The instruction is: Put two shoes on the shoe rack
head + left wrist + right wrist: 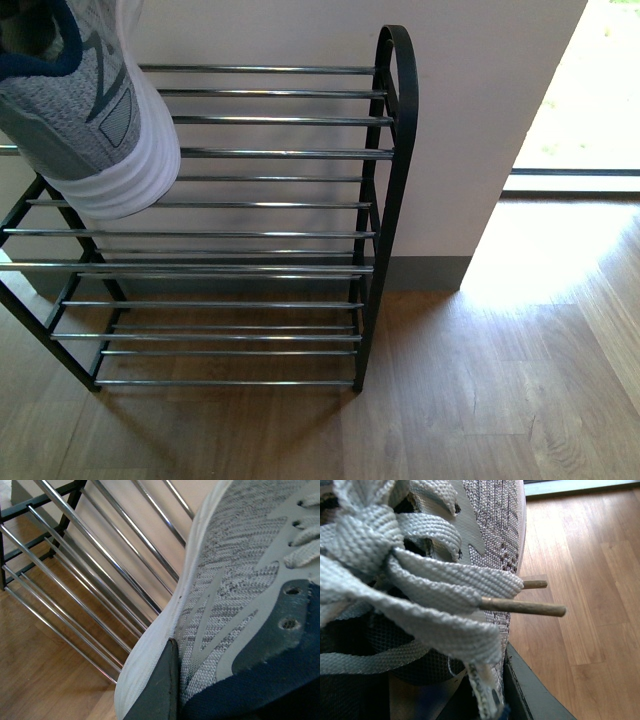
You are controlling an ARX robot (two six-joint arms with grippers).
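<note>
I'm pinching first shoe (85, 115) by heel in left hand (169, 682), over rack (280, 153) | right hand (532, 695) seemingly pinching second shoe (490, 525) | both probably light, knit giving, soles firm

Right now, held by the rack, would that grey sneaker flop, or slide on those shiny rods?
The sneaker likely keeps its shape: its white sole looks thick. The knit upper looks soft, so may dent. On the rack, smooth spaced rods might let it slip.
</note>
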